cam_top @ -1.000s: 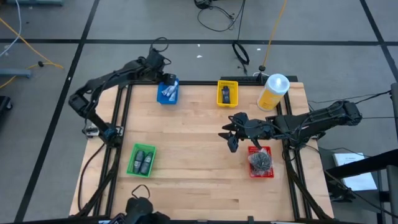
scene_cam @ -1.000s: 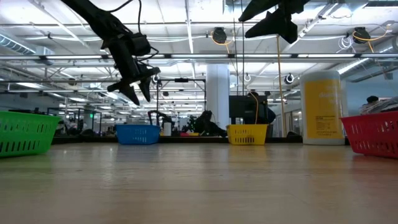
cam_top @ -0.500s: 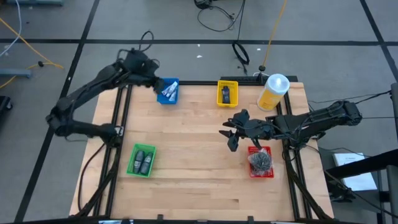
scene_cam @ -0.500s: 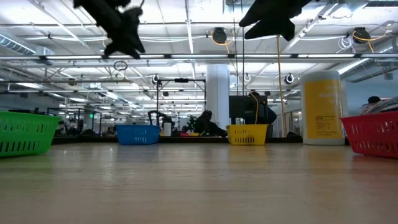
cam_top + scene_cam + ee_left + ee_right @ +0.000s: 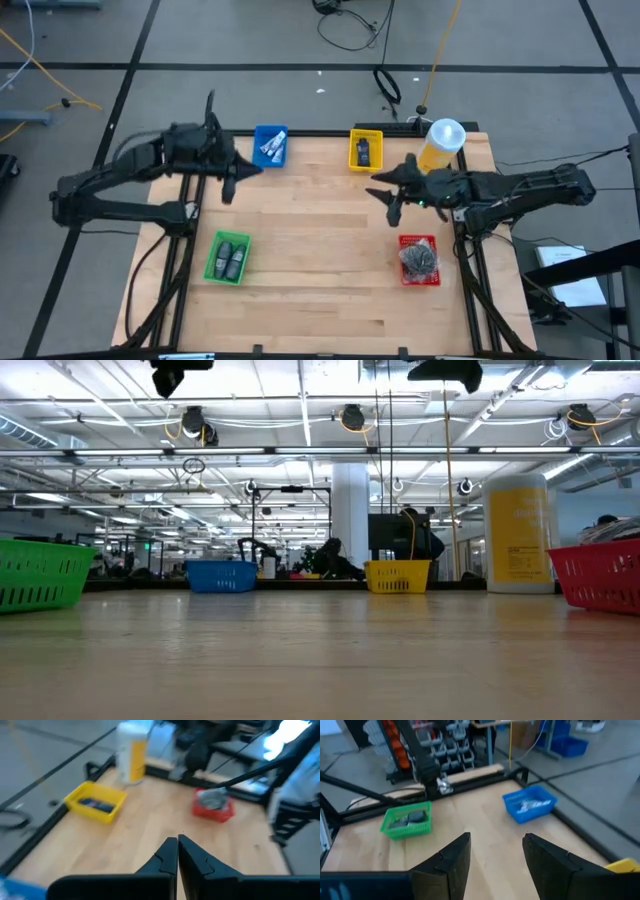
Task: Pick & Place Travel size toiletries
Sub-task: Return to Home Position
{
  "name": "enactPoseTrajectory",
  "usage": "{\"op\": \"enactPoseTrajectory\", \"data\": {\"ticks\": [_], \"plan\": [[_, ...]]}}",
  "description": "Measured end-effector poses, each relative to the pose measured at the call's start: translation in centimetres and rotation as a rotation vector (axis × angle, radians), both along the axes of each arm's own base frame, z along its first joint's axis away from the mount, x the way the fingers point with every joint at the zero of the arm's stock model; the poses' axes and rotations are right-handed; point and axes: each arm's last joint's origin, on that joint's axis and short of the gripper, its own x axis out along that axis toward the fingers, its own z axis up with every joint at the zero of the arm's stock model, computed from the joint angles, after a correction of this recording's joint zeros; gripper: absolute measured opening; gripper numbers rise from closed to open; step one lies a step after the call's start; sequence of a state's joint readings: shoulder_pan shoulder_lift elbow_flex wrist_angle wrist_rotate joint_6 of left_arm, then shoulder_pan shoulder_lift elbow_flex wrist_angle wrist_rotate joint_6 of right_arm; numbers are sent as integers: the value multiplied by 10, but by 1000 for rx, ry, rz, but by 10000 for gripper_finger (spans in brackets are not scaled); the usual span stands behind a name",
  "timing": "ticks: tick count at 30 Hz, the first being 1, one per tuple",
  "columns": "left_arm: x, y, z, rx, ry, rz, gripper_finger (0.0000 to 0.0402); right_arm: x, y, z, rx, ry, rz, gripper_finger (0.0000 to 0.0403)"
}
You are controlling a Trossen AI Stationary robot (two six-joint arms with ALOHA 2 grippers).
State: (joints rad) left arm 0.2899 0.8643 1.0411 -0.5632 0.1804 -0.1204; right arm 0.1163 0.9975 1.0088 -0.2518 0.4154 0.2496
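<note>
The left gripper (image 5: 228, 183), clenched on nothing, has been withdrawn from the blue basket (image 5: 271, 165) at upper centre-left. The right gripper (image 5: 384, 204), released, has been drawn back. Sorting is judged complete.

The desk (image 5: 320, 215) carries four baskets — blue basket (image 5: 257, 140), yellow basket (image 5: 352, 150), green basket (image 5: 210, 258), red basket (image 5: 419, 283) — and one yellow bottle (image 5: 438, 147); inside lie two dark bottles (image 5: 230, 260) in green, one dark item (image 5: 364, 152) in yellow, one grey mesh bundle in red, and white tubes (image 5: 270, 148) in blue, too small to count.
</note>
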Motion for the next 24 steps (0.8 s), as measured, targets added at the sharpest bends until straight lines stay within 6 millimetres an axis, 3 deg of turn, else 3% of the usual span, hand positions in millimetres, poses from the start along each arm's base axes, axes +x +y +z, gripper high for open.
{"op": "enactPoseTrajectory", "data": {"ticks": [12,18,24], "plan": [[-19,-39,-77,-84,-251,-181,3,-34,-12,23,-64,-94,-25,172],[-30,-53,-111,-93,-340,-234,2,-40,-15,26,-52,-117,-2,172],[-38,-57,-160,-112,-369,-215,1,-44,-23,28,-21,-140,-25,171]]}}
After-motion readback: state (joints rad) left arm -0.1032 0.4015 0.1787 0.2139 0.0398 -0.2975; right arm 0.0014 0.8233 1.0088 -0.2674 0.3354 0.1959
